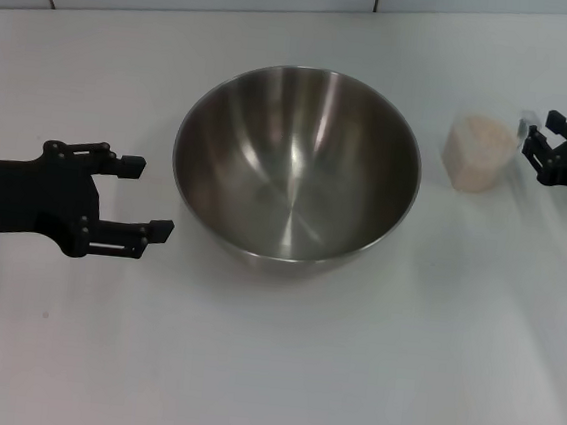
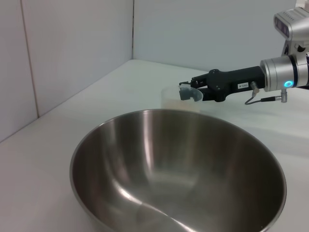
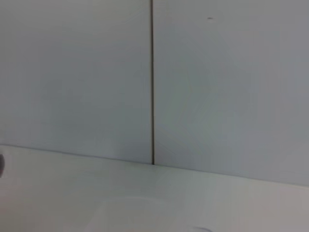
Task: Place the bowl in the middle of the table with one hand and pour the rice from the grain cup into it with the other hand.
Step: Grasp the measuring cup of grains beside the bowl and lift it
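Shiny steel, the bowl (image 1: pixel 296 164) is sitting empty in the middle of the table (image 1: pixel 268 372). The left gripper (image 1: pixel 149 198) is waiting at the left of the frame with its fingers spread apart, just beside the bowl. At the right edge, the right gripper (image 1: pixel 527 142) is closing on the cup (image 1: pixel 481 151), which is holding the rice (image 1: pixel 476 149).

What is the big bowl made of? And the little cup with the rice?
The bowl looks like steel: shiny, brushed, with streaky reflections inside. The cup seems to be clear plastic, since the pale rice shows through its wall; it could be glass.
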Controlling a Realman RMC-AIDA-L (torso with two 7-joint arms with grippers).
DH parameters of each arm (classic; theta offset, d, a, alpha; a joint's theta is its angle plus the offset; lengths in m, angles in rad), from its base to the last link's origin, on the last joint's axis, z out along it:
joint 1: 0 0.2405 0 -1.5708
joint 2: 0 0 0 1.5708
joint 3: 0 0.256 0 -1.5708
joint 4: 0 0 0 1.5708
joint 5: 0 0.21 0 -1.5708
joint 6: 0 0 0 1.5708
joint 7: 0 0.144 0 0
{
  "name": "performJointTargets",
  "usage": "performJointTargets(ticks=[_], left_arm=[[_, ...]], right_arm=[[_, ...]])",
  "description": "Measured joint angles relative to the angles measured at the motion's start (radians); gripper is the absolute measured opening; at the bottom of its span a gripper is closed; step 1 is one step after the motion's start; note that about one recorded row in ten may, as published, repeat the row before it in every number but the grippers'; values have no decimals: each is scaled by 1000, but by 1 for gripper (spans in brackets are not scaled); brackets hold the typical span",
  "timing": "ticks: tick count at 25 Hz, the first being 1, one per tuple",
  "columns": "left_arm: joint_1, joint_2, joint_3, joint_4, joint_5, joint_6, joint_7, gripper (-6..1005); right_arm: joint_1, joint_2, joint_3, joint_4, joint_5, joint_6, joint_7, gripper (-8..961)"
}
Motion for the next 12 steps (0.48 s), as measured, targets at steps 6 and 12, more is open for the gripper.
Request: performJointTargets(ticks=[6,12], left_arm=[[-1,0,1,4,1,1,-6,844],[-8,0,1,2,1,1,-9,844]], right_arm=[[6,-1,0,14,0,-8,-24,269],[6,-2,5,15,2,-28,-31,54]])
